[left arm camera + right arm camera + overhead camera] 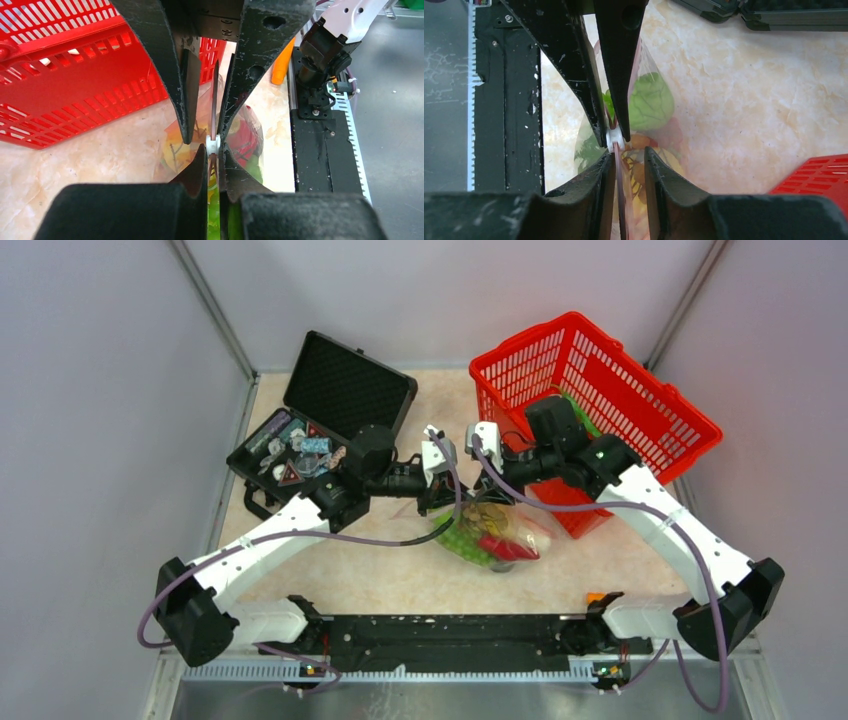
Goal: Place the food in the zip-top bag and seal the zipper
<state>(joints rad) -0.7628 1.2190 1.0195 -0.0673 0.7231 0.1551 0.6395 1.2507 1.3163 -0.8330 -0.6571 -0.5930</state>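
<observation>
The zip-top bag (497,536) lies mid-table, held up by its mouth edge, with the food inside: green grapes (462,541), a red piece (507,546) and a yellow leafy bunch (489,517). My left gripper (215,152) is shut on the pink zipper (214,120) just behind its white slider (213,145). Facing it tip to tip, my right gripper (629,152) straddles the same zipper (620,180). Its jaws are narrow but apart, and the strip lies against one finger (605,175). The slider (614,137) sits between the two grippers.
A red basket (600,390) stands right behind the bag on the right. An open black case (330,405) with small bits is at the back left. The black rail (450,630) runs along the near edge, with an orange piece (595,597) on the table beside it.
</observation>
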